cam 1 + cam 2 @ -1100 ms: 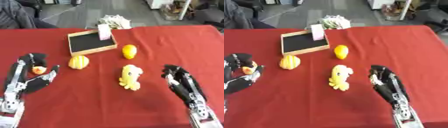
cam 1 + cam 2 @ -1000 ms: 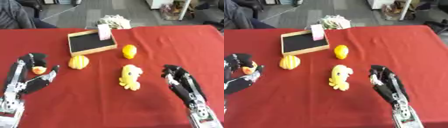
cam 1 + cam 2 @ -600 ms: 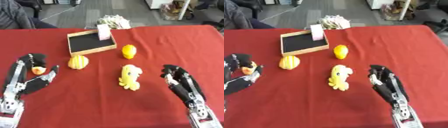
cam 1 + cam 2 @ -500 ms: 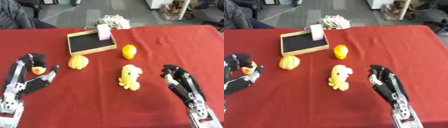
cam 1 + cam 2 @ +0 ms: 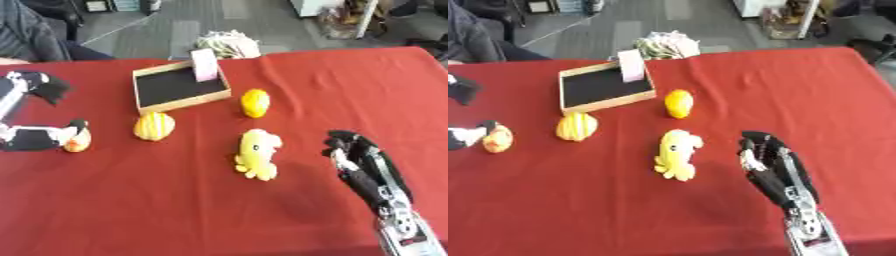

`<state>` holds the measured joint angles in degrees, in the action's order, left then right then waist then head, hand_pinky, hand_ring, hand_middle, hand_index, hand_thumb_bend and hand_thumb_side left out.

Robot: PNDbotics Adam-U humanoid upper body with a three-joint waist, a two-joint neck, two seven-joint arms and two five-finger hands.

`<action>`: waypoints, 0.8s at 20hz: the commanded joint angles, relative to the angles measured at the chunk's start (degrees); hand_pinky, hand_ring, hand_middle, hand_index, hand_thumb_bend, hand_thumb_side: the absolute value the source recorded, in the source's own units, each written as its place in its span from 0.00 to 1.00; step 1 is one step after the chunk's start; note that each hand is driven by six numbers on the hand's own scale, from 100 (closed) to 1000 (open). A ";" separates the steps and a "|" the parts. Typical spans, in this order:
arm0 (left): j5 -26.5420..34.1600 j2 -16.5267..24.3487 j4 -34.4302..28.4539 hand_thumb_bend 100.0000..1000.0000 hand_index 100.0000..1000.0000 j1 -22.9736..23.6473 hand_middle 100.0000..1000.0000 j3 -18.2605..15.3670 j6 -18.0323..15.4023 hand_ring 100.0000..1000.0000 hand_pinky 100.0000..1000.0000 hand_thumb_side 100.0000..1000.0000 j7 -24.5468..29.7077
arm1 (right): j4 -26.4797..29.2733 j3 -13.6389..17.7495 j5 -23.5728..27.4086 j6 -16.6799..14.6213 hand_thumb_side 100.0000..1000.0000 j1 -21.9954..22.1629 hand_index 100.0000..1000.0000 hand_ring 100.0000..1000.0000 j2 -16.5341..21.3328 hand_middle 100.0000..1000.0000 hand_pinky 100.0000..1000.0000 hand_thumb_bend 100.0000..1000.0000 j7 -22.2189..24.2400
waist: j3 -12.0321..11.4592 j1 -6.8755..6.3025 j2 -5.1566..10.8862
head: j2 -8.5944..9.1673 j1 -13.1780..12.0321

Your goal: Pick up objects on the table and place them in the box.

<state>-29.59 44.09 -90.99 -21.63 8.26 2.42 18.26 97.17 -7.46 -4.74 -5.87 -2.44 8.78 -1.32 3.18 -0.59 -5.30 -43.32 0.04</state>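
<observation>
— Where does everything sit on the table (image 5: pixel 175 210)?

— The red cloth runs to the left, right and near sides of the view. The box (image 5: pixel 179 88) is a shallow wooden tray with a black floor, lying far and left of centre, just short of the far edge. A pale pink card (image 5: pixel 205 65) stands upright at its far right corner. Beyond that edge, a bundle of pale, stringy stuff (image 5: pixel 226 44) lies on the grey floor.

— And the things to pick up?

— Three yellow ones and one orange. A striped yellow ball (image 5: pixel 154 126) lies just near of the box's near left corner. A small yellow lemon-shaped toy (image 5: pixel 255 102) sits just right of the box's near right corner. A yellow plush octopus (image 5: pixel 255 159) lies near the middle, well apart from both. A small orange toy (image 5: pixel 76 142) is at the left edge.

— The hands?

— The right hand (image 5: pixel 768 162) rises from the near right, fingers up and partly bent, holding nothing; it is right of the octopus with bare cloth between them. The left hand (image 5: pixel 35 86) shows at the left edge, only partly in view, with its fingers spread apart. It is beside the orange toy.

— Open room?

— The whole right half of the cloth beyond the right hand is bare, as is the wide near strip across the front.
</observation>
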 commanded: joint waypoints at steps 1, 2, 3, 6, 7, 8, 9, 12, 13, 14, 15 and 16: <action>-5.64 4.78 9.57 0.39 0.68 -5.02 0.54 3.30 -4.01 0.57 0.73 0.00 8.51 | 0.51 -0.14 -0.26 -0.14 0.33 -0.20 0.72 0.58 1.01 0.58 0.69 0.00 0.27 | 0.29 -1.04 1.45 | -0.24 -0.54; -7.34 4.45 12.87 0.38 0.68 -6.83 0.54 4.27 -5.52 0.57 0.73 0.00 10.70 | 0.48 -0.16 -0.24 -0.13 0.33 -0.14 0.72 0.58 1.05 0.58 0.69 0.00 0.29 | 0.42 -1.04 1.50 | -0.33 -0.67; -9.18 3.88 15.90 0.38 0.68 -8.41 0.54 4.82 -6.82 0.57 0.73 0.00 12.26 | 0.46 -0.17 -0.23 -0.12 0.33 -0.09 0.72 0.58 1.08 0.58 0.69 0.00 0.29 | 0.48 -1.02 1.54 | -0.42 -0.71; -13.45 0.83 23.83 0.37 0.68 -11.92 0.54 5.36 -9.71 0.57 0.73 0.00 14.70 | 0.41 -0.23 -0.16 -0.11 0.33 0.06 0.72 0.58 1.01 0.58 0.69 0.00 0.34 | 0.65 -0.86 1.61 | -0.74 -0.76; -14.57 -0.14 25.90 0.37 0.68 -12.77 0.54 5.35 -10.58 0.57 0.74 0.00 15.00 | 0.40 -0.23 -0.15 -0.12 0.33 0.11 0.72 0.58 1.00 0.58 0.69 0.00 0.35 | 0.68 -0.80 1.63 | -0.77 -0.73; -15.53 -1.00 27.62 0.37 0.68 -13.47 0.54 5.30 -11.37 0.57 0.73 0.00 15.11 | 0.40 -0.21 -0.13 -0.11 0.33 0.14 0.72 0.58 0.98 0.58 0.69 0.00 0.33 | 0.69 -0.75 1.63 | -0.79 -0.69; -16.36 -1.80 29.09 0.37 0.68 -14.09 0.54 5.20 -12.04 0.57 0.73 0.00 15.03 | 0.40 -0.18 -0.11 -0.11 0.33 0.15 0.72 0.58 0.97 0.58 0.69 0.00 0.30 | 0.70 -0.70 1.63 | -0.79 -0.67; -18.19 -3.77 32.18 0.37 0.68 -15.40 0.54 4.59 -13.10 0.56 0.73 0.00 13.61 | 0.38 -0.21 -0.05 -0.09 0.33 0.19 0.72 0.58 0.88 0.58 0.69 0.00 0.30 | 0.72 -0.60 1.62 | -0.80 -0.62; -18.72 -4.22 32.81 0.37 0.68 -15.71 0.54 4.42 -13.14 0.56 0.73 0.00 12.91 | 0.37 -0.24 -0.04 -0.09 0.33 0.20 0.72 0.58 0.85 0.58 0.69 0.00 0.33 | 0.75 -0.57 1.63 | -0.80 -0.59; -19.34 -4.64 33.31 0.38 0.68 -16.01 0.54 4.19 -13.00 0.56 0.73 0.00 11.95 | 0.37 -0.24 -0.02 -0.10 0.33 0.22 0.72 0.58 0.82 0.58 0.69 0.00 0.35 | 0.78 -0.52 1.64 | -0.80 -0.56; -20.03 -5.04 33.72 0.38 0.68 -16.24 0.54 3.95 -12.69 0.56 0.73 0.00 10.73 | 0.36 -0.23 -0.01 -0.10 0.33 0.23 0.72 0.58 0.78 0.58 0.69 0.00 0.35 | 0.82 -0.48 1.64 | -0.80 -0.55; -20.72 -5.42 34.06 0.39 0.68 -16.47 0.54 3.63 -12.22 0.56 0.73 0.00 9.28 | 0.36 -0.21 0.00 -0.10 0.33 0.25 0.72 0.58 0.75 0.58 0.69 0.00 0.33 | 0.86 -0.41 1.64 | -0.80 -0.51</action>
<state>-49.41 37.79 -57.07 -36.82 12.83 -9.98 28.85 96.97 -7.78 -4.75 -5.90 -1.92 8.90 -1.12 3.97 -0.68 -5.17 -43.87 -0.52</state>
